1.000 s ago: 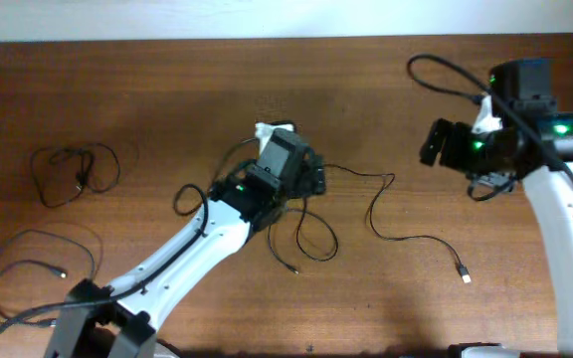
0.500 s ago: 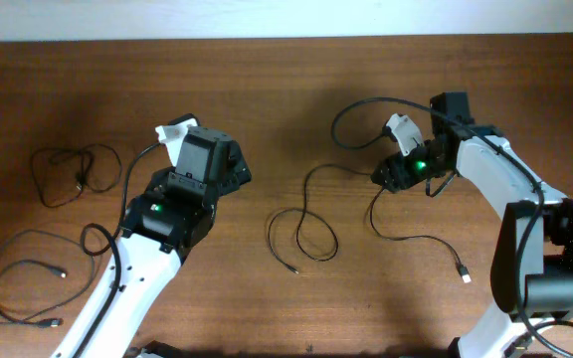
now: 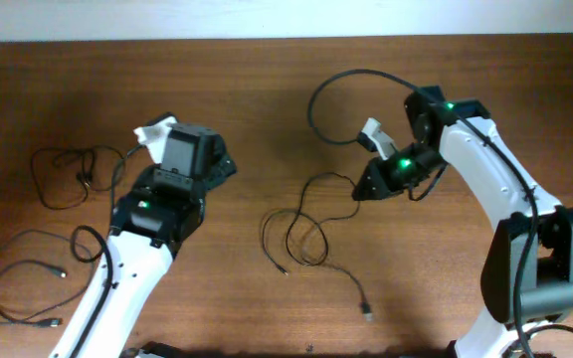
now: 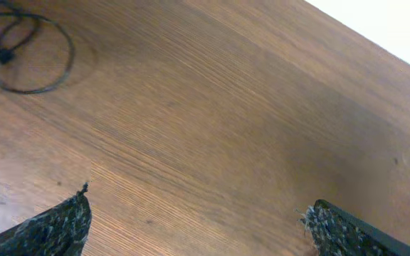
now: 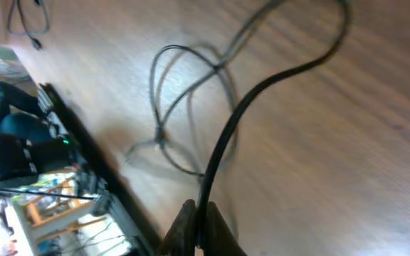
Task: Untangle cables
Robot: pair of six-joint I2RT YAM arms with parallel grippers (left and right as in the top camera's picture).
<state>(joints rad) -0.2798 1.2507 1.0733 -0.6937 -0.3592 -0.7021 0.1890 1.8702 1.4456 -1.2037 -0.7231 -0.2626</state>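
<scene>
Three thin black cables lie on the wooden table. One is bunched at the far left (image 3: 68, 174). Another forms a wide loop at the front left (image 3: 28, 283). The third sprawls in loose loops in the middle (image 3: 301, 234), its silvery plug (image 3: 366, 312) near the front. My right gripper (image 3: 361, 189) sits at the upper right end of this middle cable and is shut on it; the strand (image 5: 223, 142) runs out from between the closed jaws (image 5: 201, 231). My left gripper (image 4: 201, 227) is open over bare wood, right of the bunched cable (image 4: 27, 57).
A thicker black cord (image 3: 316, 94) arcs from the right arm over the table's back half. The table's far edge meets a white wall (image 3: 267, 15). The right wrist view shows the table's edge (image 5: 84, 149) with clutter beyond it.
My right gripper swung in from the right, shut on the middle cable and pulled it left; its plug slid left and forward. My left arm drew back left from the middle.
</scene>
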